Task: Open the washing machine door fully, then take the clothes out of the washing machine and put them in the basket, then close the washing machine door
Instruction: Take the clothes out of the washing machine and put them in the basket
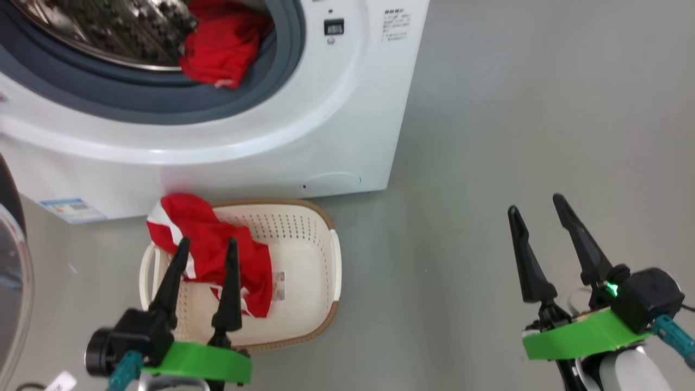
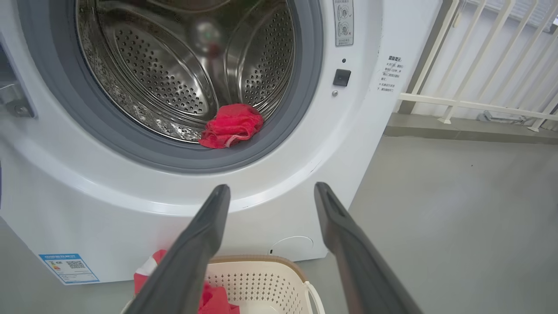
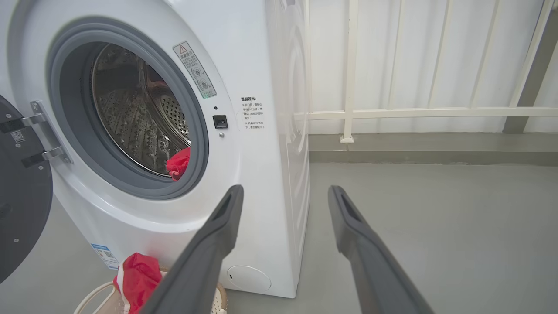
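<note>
cream perforated plastic basket (image 1: pixel 304 231) is set below the opening of the white front-loading washing machine (image 1: pixel 336 114), probably for short carries | black-rimmed round glass door (image 3: pixel 22 218) is swung aside for access | 2 garments: red white-trimmed garment (image 1: pixel 202 220) draped over the basket rim, red bunched garment (image 1: pixel 222 51) at the lip of the steel drum (image 2: pixel 174 74) | 2 pincers: left pincer (image 1: pixel 208 240), right pincer (image 1: pixel 536 203), both spread wide, empty

We see the washing machine (image 1: pixel 347 108) cased in smooth, glossy white, its drum (image 2: pixel 174 83) shiny perforated metal inside a matt grey rubber seal (image 2: pixel 310 78). The clothes (image 1: pixel 206 228) look like soft, crumpled red cloth. The basket (image 1: pixel 288 225) is smooth cream plastic pierced with holes, and the floor (image 1: pixel 516 108) is matt grey.
</note>
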